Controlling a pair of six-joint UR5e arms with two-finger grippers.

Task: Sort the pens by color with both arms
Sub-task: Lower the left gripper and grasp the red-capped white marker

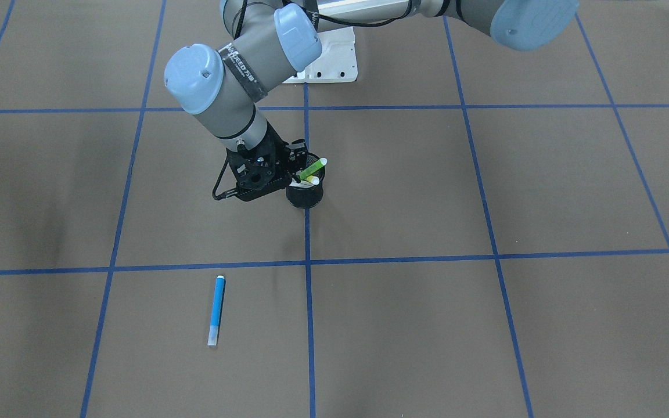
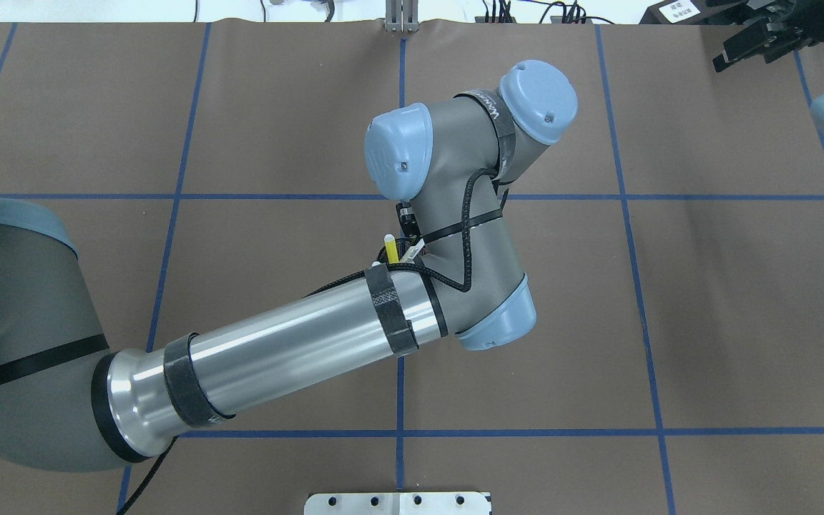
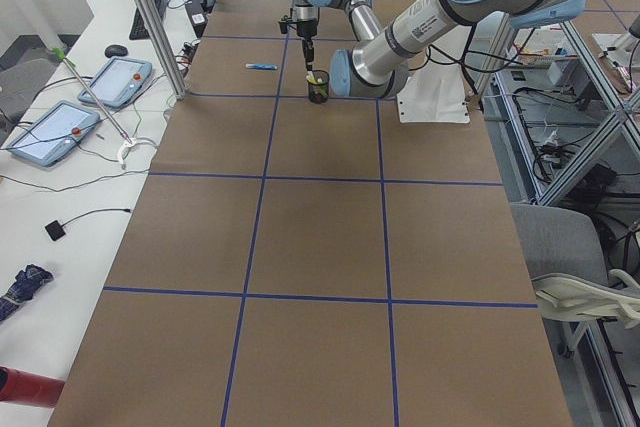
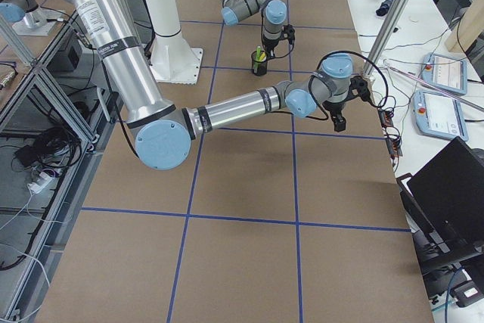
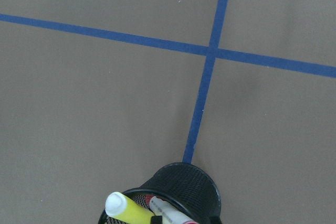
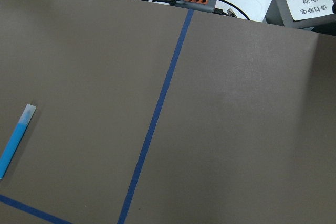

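A black mesh cup [image 1: 305,197] stands at the table's centre on a blue tape line. A light green pen [image 1: 311,169] leans out over its rim. The left wrist view shows a yellow pen [image 5: 128,209] and a white-bodied pen [image 5: 168,213] inside the cup [image 5: 189,182]. My left gripper [image 1: 297,174] hangs right over the cup with its fingers around the white-bodied pen; I cannot tell whether they grip it. A blue pen [image 1: 216,310] lies flat on the table, apart from the cup. My right gripper [image 2: 727,54] is far off at a table corner, open and empty.
The white pedestal base [image 1: 331,58] is bolted behind the cup. My left forearm [image 2: 276,357] crosses the table's middle. Blue tape lines divide the brown mat into squares. Two tablets [image 3: 100,82] and cables lie on the white side desk.
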